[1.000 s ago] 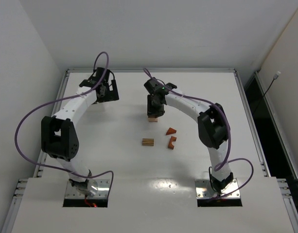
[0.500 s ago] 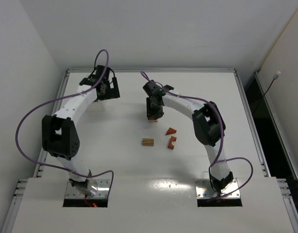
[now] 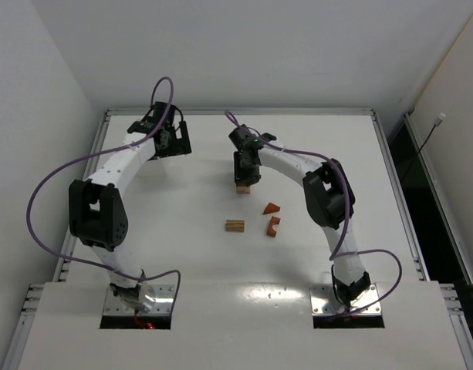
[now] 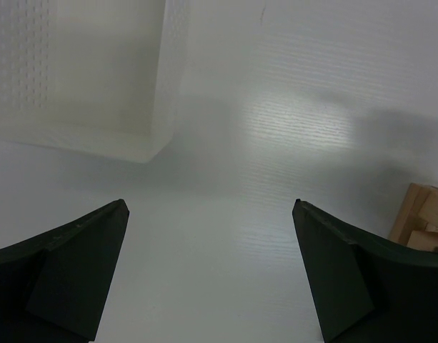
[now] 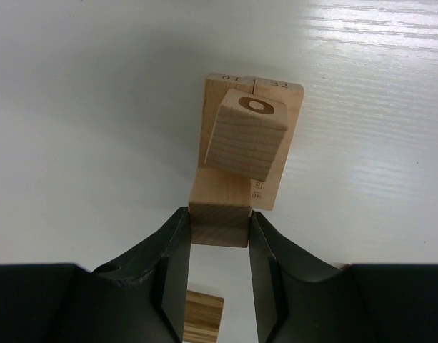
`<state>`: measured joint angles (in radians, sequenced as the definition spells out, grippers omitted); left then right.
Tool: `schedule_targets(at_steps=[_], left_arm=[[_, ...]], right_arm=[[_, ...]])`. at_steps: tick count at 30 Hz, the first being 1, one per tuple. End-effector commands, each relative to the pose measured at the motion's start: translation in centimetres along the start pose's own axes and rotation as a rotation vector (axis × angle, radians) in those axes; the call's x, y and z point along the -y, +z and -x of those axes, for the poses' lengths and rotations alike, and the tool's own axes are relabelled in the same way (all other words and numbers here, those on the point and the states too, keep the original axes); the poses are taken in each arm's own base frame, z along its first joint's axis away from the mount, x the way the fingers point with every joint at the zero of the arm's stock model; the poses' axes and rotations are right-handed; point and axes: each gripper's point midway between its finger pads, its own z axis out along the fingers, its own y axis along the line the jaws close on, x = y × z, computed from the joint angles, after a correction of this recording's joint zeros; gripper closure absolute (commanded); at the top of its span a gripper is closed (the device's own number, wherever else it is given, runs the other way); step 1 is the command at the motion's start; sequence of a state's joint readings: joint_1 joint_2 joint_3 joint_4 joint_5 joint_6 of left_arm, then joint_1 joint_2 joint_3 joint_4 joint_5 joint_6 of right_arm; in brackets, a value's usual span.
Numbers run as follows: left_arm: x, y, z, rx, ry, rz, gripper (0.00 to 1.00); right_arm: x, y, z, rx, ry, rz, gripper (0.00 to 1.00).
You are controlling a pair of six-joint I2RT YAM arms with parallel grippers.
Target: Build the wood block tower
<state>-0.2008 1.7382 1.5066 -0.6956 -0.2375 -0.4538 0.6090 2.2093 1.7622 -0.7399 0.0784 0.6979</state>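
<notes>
Right fingers (image 5: 168, 271) clamp a pale, square-faced, fine-grained block (image 5: 219, 223) right at the tower (image 5: 236, 150), an upright tan stack on the desk (image 3: 182, 262), its top piece skewed. Right arm's closest; the line runs straight down. Left fingers (image 4: 68, 279) gape wide, empty, beside the white tray (image 4: 97, 86). Reddish wedge (image 3: 271, 208) and striped bar (image 3: 234, 225) wait nearer.

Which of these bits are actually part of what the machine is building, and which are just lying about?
Part of the job: the tower; tan block clamped in the right tool; loose striped bar, reddish wedge, reddish notched piece.
Just lying about: white tray, ahead of the open, empty left tool.
</notes>
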Motion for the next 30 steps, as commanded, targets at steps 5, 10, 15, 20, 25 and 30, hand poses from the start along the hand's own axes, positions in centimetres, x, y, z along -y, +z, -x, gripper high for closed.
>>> schedule_targets(at_steps=[5,10,15,20,25,30], left_arm=[[0.1,0.2,1.6,0.021,-0.033,-0.017,0.00],[-0.1,0.5,1.8,0.018,-0.040,-0.020,0.00],[-0.5,0.7,1.8,0.009,-0.045,-0.010,0.00],[-0.5,0.7,1.8,0.002,-0.052,-0.023,0.00],[-0.6,1.1,1.6,-0.006,-0.041,-0.020,0.00],[-0.4,1.2,1.5,-0.018,-0.039,-0.025,0.00]], right_arm=[[-0.3,-0.2,2.2,0.066,-0.009,0.005,1.00],[-0.2,0.2,2.0,0.058,-0.009,0.000,1.00],[0.2,0.4,2.4,0.064,-0.001,-0.011,1.00],[0.0,0.6,2.4,0.060,-0.001,-0.003,0.98],[0.6,0.8,2.3,0.052,0.007,-0.012,0.88],[0.6,1.0,1.9,0.039,0.006,-0.009,0.76]])
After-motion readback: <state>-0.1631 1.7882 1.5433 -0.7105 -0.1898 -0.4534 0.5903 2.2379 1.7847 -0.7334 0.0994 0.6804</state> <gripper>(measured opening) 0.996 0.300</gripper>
